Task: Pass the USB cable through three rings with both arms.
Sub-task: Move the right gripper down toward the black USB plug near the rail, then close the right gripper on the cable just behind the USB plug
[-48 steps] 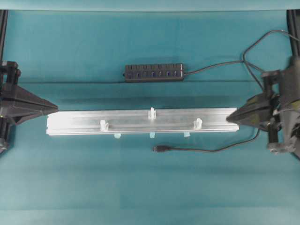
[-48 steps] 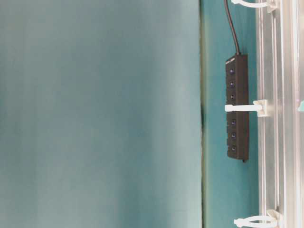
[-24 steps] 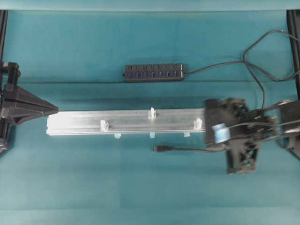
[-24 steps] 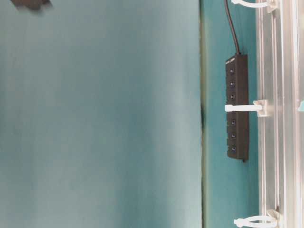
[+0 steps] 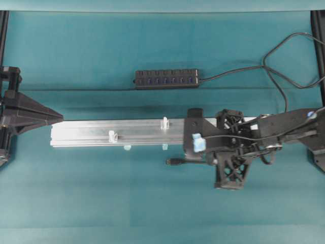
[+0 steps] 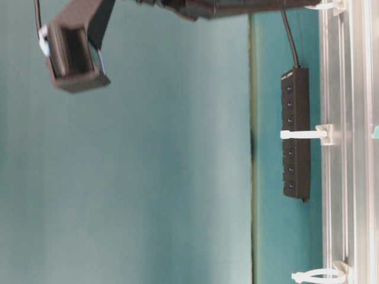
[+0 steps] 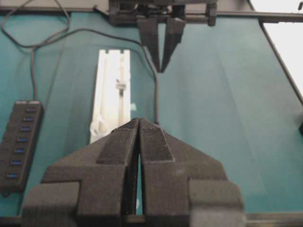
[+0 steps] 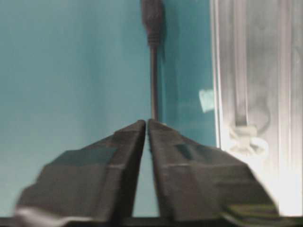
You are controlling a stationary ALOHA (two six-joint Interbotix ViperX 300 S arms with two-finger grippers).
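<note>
The USB cable lies on the teal cloth in front of the silver rail (image 5: 101, 132), its black plug (image 5: 172, 161) pointing left. In the right wrist view the plug (image 8: 152, 19) lies straight ahead and the cable (image 8: 154, 80) runs back under my right gripper (image 8: 147, 122). That gripper hangs above the cable with its fingertips all but touching and nothing between them. Two rings (image 5: 112, 135) (image 5: 164, 122) stand on the rail. My right arm (image 5: 228, 147) covers the third, but that ring (image 8: 246, 139) shows from the wrist. My left gripper (image 5: 60, 118) is shut and empty at the rail's left end.
A black multi-port hub (image 5: 166, 78) lies behind the rail, and its cable loops to the back right. Light-blue tape tabs (image 5: 127, 147) sit along the rail's front edge. In the table-level view the right arm's camera block (image 6: 74, 56) hangs high above the cloth.
My right arm has swung in from the right edge, over the rail's right end, to hang above the cable behind the plug. The left arm has not moved.
</note>
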